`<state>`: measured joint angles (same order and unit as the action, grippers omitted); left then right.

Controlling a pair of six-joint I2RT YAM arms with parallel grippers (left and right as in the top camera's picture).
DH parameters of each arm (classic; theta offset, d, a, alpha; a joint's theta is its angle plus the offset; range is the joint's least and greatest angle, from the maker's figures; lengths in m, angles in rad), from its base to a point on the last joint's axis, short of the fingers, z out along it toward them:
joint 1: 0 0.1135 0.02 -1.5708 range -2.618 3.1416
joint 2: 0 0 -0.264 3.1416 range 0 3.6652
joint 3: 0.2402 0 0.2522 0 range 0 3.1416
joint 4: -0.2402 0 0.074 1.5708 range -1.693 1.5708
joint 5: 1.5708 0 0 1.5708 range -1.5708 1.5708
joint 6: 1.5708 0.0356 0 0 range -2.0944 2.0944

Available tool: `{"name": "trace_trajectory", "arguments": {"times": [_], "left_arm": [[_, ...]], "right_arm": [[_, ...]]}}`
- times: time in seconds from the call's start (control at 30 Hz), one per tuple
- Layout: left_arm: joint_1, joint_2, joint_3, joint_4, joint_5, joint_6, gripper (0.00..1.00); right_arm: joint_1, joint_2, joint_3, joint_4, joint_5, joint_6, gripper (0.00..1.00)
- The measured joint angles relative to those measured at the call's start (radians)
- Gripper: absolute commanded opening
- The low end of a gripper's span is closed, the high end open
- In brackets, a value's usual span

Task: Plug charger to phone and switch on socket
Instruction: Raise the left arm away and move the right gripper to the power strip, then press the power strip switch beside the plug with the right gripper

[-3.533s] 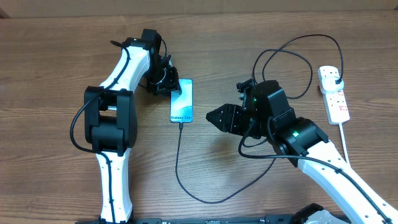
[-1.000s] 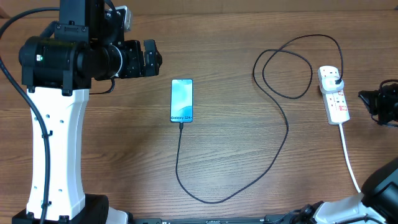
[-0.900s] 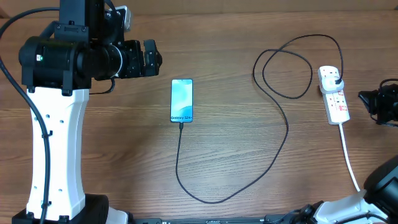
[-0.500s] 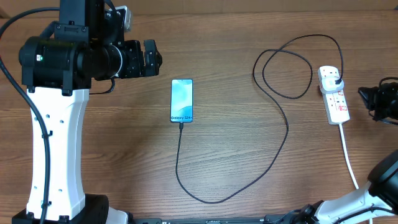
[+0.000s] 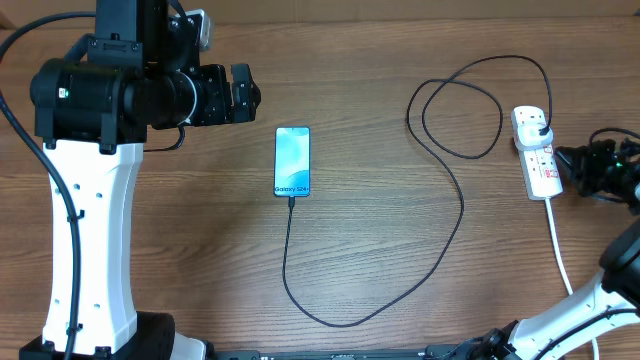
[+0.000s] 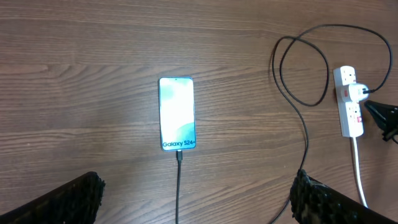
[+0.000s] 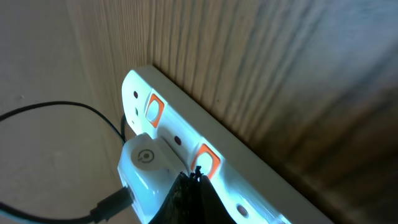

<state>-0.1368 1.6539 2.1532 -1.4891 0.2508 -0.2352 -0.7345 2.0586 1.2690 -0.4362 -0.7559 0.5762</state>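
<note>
Recorded wooden table bearing all items. Found left gripper spread wide and empty, up and left of phone. Traced charger from phone's "Galaxy" end, looping well right of phone to socket; plugged in at both ends. Located socket far right of phone, lying flat. Found right gripper pinched closed on nothing, just beyond socket from phone, tips at red switch; cannot tell whether touching.

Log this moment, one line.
thin black charger cable: in blue-screen phone | right gripper: shut, at white power strip's red switch | left gripper: open
</note>
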Motion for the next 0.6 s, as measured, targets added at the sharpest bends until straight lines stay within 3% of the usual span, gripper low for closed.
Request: {"name": "trace_trajectory", "arguments": {"times": [0.6], "left_arm": [[0.000,0.000,0.000,0.000,0.000,0.000,1.00]], "right_arm": [[0.027,0.026,-0.002,0.066,0.008,0.000,0.04]]}}
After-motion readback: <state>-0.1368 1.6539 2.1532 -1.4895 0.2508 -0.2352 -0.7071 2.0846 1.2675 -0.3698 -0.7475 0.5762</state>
